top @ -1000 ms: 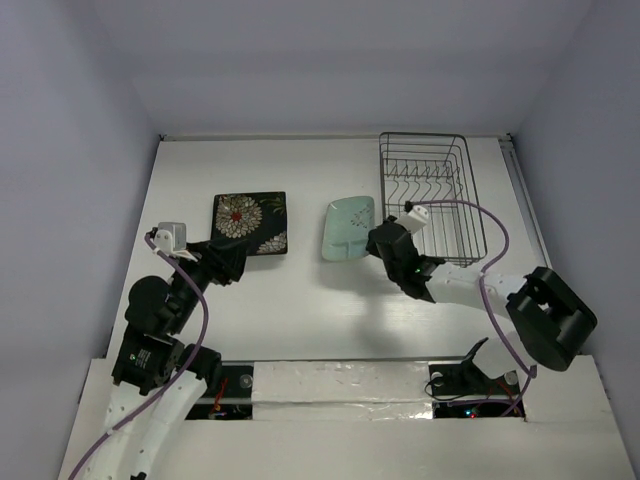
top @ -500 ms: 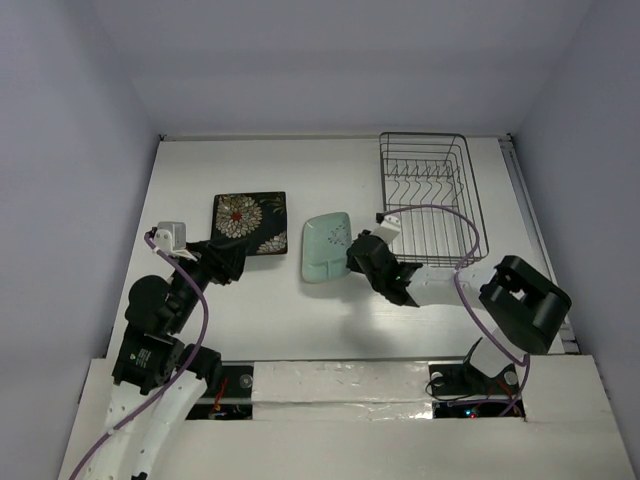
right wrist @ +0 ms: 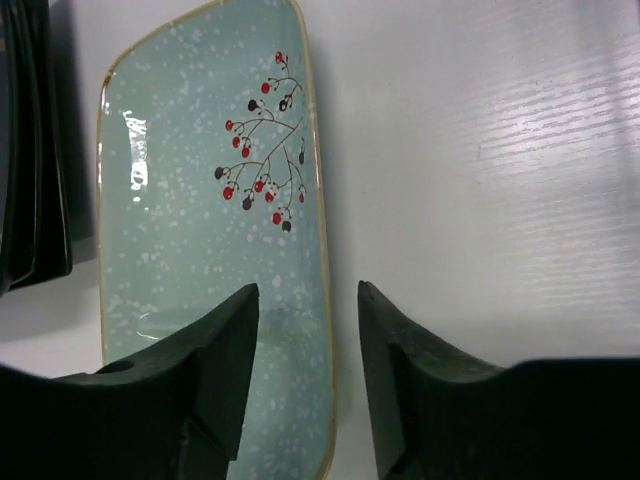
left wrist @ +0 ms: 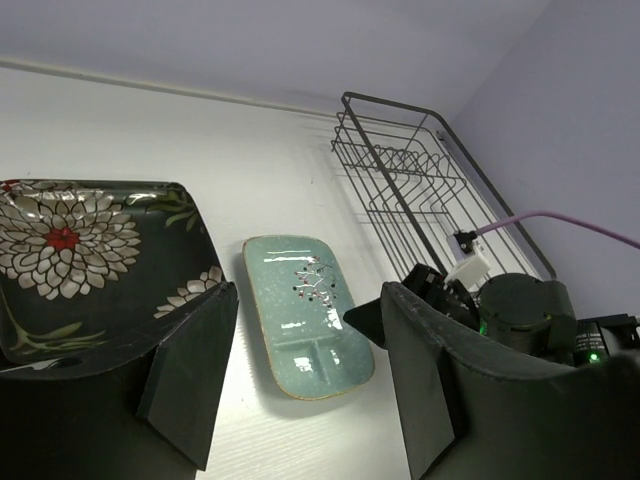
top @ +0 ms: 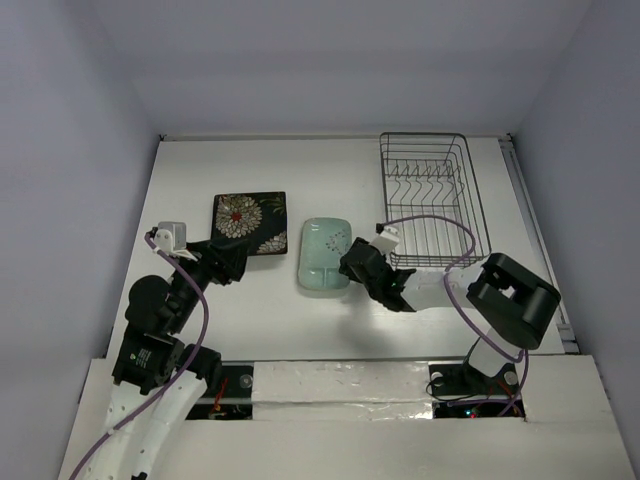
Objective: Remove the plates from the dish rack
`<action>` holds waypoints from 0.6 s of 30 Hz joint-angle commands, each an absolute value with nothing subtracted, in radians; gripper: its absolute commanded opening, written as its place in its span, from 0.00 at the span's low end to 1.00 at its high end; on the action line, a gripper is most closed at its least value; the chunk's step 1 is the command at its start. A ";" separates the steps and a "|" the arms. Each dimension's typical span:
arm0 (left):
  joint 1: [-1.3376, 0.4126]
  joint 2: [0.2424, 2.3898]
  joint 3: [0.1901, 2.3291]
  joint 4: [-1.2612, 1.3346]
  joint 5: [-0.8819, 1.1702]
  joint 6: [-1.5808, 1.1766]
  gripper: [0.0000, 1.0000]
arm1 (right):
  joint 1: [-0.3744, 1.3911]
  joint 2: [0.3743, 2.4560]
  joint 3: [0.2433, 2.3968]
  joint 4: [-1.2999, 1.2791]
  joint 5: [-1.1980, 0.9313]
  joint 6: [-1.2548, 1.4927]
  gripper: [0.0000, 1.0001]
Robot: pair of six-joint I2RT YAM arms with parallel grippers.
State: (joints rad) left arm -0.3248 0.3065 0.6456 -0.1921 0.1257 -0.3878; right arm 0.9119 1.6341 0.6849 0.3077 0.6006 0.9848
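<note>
The pale mint-green oblong plate [top: 323, 256] lies flat on the table, right of the black flower plate [top: 250, 222]. My right gripper [top: 352, 264] is open, its fingers standing either side of the mint plate's right rim [right wrist: 322, 330] without pinching it. My left gripper [top: 230, 262] is open and empty, just in front of the flower plate [left wrist: 80, 250], with the mint plate [left wrist: 305, 315] showing between its fingers. The wire dish rack [top: 432, 195] holds no plates. In the right wrist view the black plate's edge [right wrist: 25, 150] looks layered, like a stack. The teal-centred plate is out of view.
The rack [left wrist: 420, 190] stands at the back right, near the right wall. The right arm's purple cable [top: 440, 225] loops over the rack's front edge. Walls close the table at the back and both sides.
My right gripper carried the mint plate left from beside the rack and set it down next to the flower plate; its jaws now stand apart. The left arm has not moved.
</note>
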 commanded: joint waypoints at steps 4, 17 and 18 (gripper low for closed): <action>-0.319 0.324 0.643 -0.147 0.138 -0.387 0.59 | 0.922 1.585 0.689 0.345 0.644 0.968 0.73; -0.310 0.333 0.650 -0.147 0.155 -0.371 0.84 | 0.991 1.382 0.905 0.179 0.520 0.735 0.74; -0.310 0.333 0.652 -0.149 0.152 -0.371 0.86 | 0.991 1.361 0.914 0.179 0.502 0.717 0.54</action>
